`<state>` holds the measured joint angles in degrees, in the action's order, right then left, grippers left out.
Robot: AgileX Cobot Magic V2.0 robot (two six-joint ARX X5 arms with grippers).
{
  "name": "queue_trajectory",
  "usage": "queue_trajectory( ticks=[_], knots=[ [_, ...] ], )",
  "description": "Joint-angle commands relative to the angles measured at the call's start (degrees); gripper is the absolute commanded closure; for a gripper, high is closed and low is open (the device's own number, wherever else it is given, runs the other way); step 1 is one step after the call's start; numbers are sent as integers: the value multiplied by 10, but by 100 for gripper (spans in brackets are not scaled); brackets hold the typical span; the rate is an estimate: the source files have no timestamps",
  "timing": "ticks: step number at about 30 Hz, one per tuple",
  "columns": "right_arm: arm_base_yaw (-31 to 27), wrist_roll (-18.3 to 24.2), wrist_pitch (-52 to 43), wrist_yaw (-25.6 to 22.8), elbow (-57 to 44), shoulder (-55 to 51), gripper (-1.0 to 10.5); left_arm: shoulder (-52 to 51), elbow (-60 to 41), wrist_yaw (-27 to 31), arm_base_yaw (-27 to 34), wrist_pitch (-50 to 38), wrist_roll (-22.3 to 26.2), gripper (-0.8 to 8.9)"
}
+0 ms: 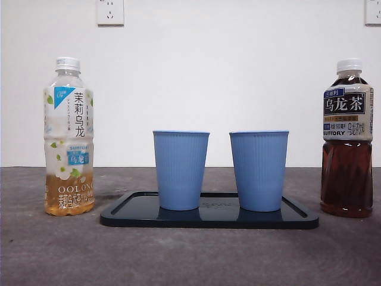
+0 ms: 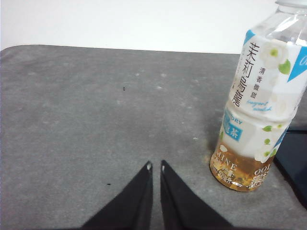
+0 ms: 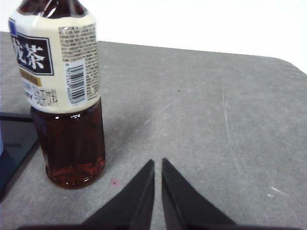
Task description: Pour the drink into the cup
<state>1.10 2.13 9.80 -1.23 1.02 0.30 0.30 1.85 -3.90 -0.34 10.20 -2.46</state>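
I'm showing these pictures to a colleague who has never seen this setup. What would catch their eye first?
Two blue ribbed cups stand side by side on a dark tray at the table's middle. Flanking the tray are a nearly empty jasmine oolong bottle and a much fuller dark oolong tea bottle, both capped. The left gripper and right gripper wait shut, each near one bottle.
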Motion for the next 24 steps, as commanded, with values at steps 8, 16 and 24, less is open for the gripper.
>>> queue_trajectory(
  ticks=[8,16,24],
  knots=[
    [0,-5,-8,-3,-3,-1,924,-1,-11,1,1,5,3,787],
    [0,-5,-8,-3,-3,-1,924,-1,-11,1,1,5,3,787],
    [0,-5,-8,-3,-3,-1,924,-1,-11,1,1,5,3,787]
  ],
)
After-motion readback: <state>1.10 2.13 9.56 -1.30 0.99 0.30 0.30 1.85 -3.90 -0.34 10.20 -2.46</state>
